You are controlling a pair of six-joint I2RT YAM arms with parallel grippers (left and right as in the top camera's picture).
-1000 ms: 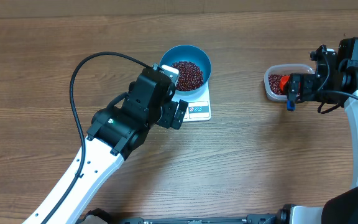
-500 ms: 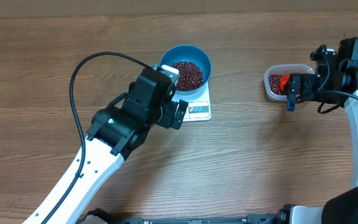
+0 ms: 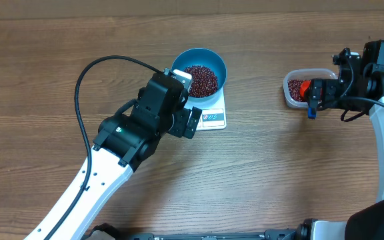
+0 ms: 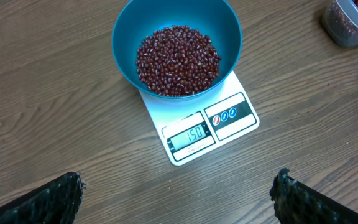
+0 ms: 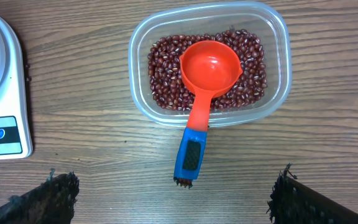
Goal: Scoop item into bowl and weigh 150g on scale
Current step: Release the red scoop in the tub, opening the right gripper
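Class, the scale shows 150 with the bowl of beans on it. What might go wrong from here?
1. The bowl overhangs the scale at its far edge; a nudge from the open left gripper could shift it and spoil the reading.
2. The scoop handle juts over the tub rim near the open right gripper; a bump could flick beans out.

Bright, even light leaves only a soft shadow on the table (image 3: 279,180) at lower centre of the overhead view. Wrist views are sharp mid-frame; the dark fingertips (image 4: 48,202) in their lower corners blur.
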